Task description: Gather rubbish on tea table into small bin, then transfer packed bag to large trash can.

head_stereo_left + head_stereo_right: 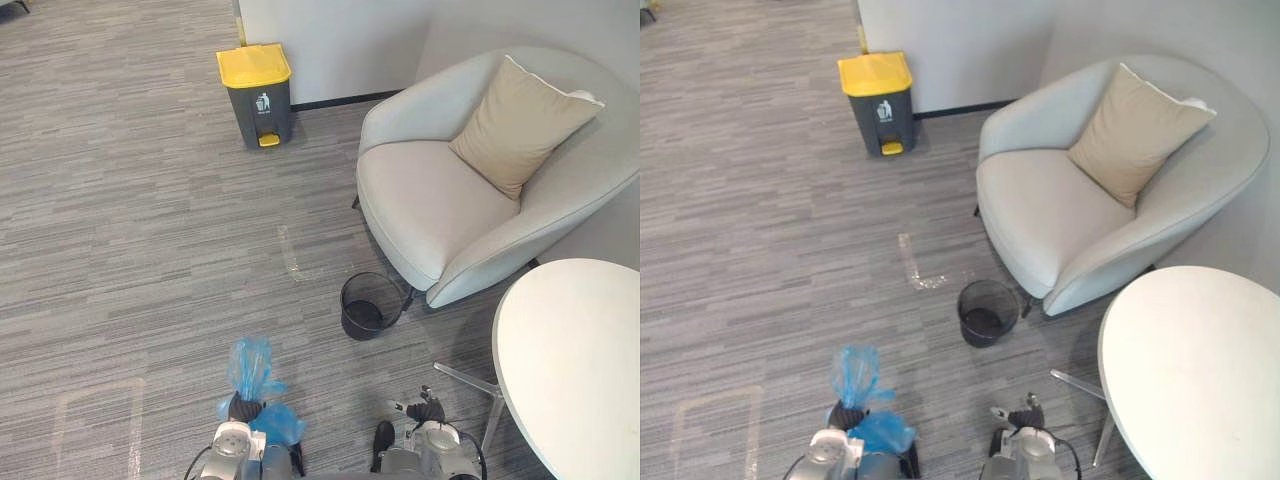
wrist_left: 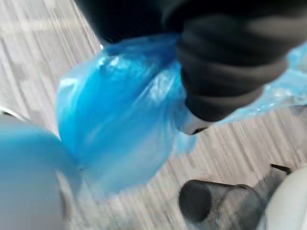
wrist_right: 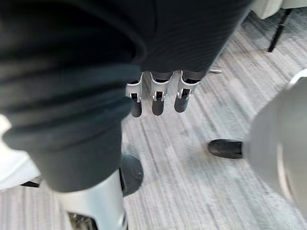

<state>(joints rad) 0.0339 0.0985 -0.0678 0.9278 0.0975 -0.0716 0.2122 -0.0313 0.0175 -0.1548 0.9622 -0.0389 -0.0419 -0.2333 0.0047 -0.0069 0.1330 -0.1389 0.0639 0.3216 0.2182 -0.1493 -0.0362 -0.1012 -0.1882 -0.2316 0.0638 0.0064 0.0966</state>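
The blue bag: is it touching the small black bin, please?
Apart. The left eye view shows bare carpet between the blue bag in the left hand and the small black bin.

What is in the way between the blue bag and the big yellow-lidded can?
Nothing visible: bare carpet lies between the blue bag in the left hand and the yellow-lidded trash can. The small black bin sits aside, by the armchair.

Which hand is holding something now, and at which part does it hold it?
The left hand grips the blue bag at its gathered neck; the right hand holds nothing.
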